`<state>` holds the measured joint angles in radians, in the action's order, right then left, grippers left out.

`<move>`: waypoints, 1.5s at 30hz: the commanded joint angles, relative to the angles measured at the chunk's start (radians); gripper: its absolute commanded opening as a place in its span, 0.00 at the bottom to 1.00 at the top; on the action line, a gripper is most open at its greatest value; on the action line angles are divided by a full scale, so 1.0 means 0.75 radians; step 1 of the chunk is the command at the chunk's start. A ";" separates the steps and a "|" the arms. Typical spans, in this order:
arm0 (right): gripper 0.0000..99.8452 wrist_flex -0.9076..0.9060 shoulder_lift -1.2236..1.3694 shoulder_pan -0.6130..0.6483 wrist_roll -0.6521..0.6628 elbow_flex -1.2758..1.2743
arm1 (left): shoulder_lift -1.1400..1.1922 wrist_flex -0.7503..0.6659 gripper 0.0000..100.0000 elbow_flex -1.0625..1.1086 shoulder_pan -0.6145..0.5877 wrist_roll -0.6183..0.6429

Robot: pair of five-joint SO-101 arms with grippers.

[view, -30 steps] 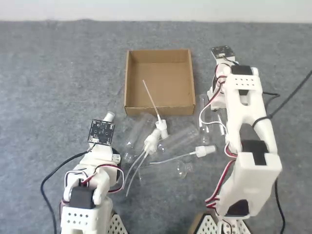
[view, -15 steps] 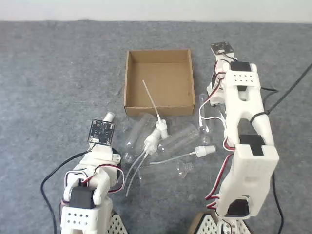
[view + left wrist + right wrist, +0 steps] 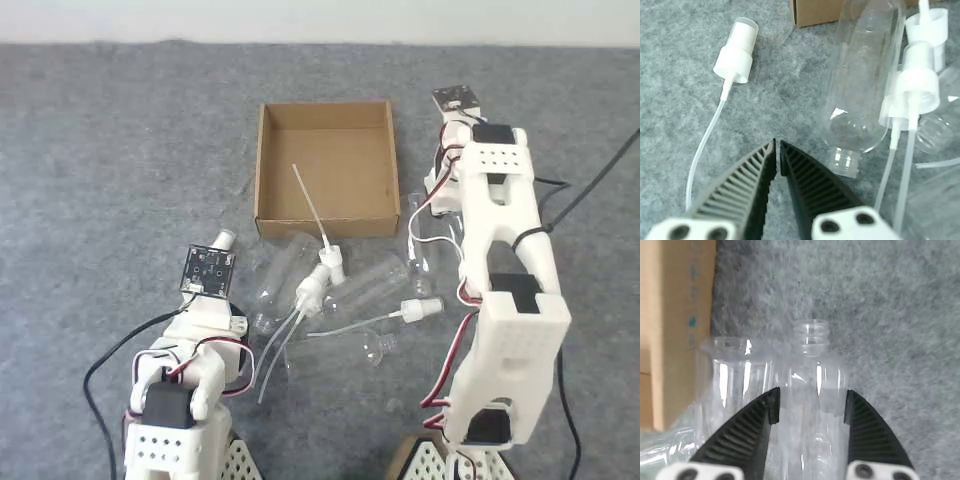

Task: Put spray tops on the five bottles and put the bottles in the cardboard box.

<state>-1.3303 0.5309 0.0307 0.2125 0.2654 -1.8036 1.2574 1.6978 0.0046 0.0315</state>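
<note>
Left gripper [image 3: 777,146]: black ribbed fingers [image 3: 747,185] brought together with nothing between them, tips low over the grey felt-like mat [image 3: 675,110].

Ahead of the tips, on the side away from the other arm, lies a loose spray top [image 3: 735,50]. It is white plastic and cylindrical. Its cap end points away from the gripper, and its thin translucent dip tube curves back alongside the fingers.

Ahead on the inner side lies a clear bottle [image 3: 865,90], smooth and round-shouldered. Its long axis runs roughly along the fingers' line, open threaded neck toward the gripper and base toward the cardboard box [image 3: 825,10]. Just past it is a cluster of white spray tops [image 3: 917,85], tubes trailing toward the gripper.

One long tube [image 3: 308,203] slants over the near wall of the box.

Right gripper [image 3: 810,401]: fingers [image 3: 740,430] spread apart, straddling an uncapped bottle [image 3: 812,370]. Whether the fingers press its sides I cannot tell. Its neck points straight away from the gripper, axis in line with the fingers. A second clear bottle [image 3: 732,372] lies just beside it, between it and the box's brown wall.
</note>
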 commanded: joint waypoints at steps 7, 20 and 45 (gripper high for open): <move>0.16 -0.148 0.017 -0.048 0.020 0.014 | -0.025 0.006 0.01 -0.017 -0.008 0.002; 0.17 -0.263 0.017 -0.048 0.033 0.014 | -0.025 0.006 0.01 -0.017 -0.008 0.002; 0.09 -0.326 -0.071 -0.046 0.102 0.008 | -0.025 0.006 0.01 -0.017 -0.008 0.002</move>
<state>-1.5344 0.5800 0.0015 0.2862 0.2455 -1.8036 1.2574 1.6978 0.0046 0.0315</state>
